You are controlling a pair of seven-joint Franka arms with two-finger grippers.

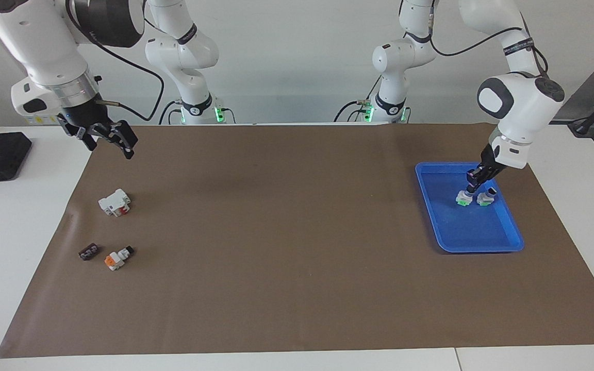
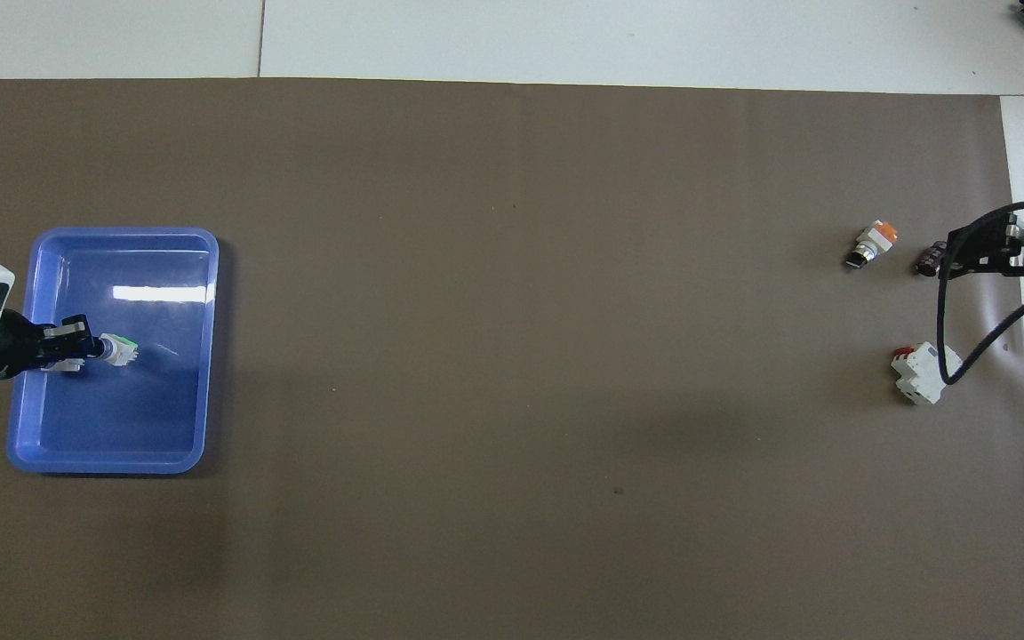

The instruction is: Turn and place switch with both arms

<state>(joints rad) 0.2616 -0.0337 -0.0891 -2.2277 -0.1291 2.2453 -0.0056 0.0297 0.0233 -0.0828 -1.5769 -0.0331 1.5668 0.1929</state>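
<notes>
Left gripper (image 1: 475,181) above blue tray (image 1: 503,246) at left arm's end of brown mat (image 1: 286,232), fingers closed on black knob end of green-faced switch (image 1: 463,199) held above tray floor; second green-faced switch (image 1: 485,198) just beside it in facing view, mostly hidden under gripper from overhead. Right gripper (image 1: 114,138) raised over mat edge at right arm's end, fingers spread, holding nothing. Orange-faced switch (image 1: 117,258) lying on mat near that end, flat black piece (image 1: 88,252) just beside it, apart. Larger white block with red marks (image 1: 115,201) nearer to robots than those two
</notes>
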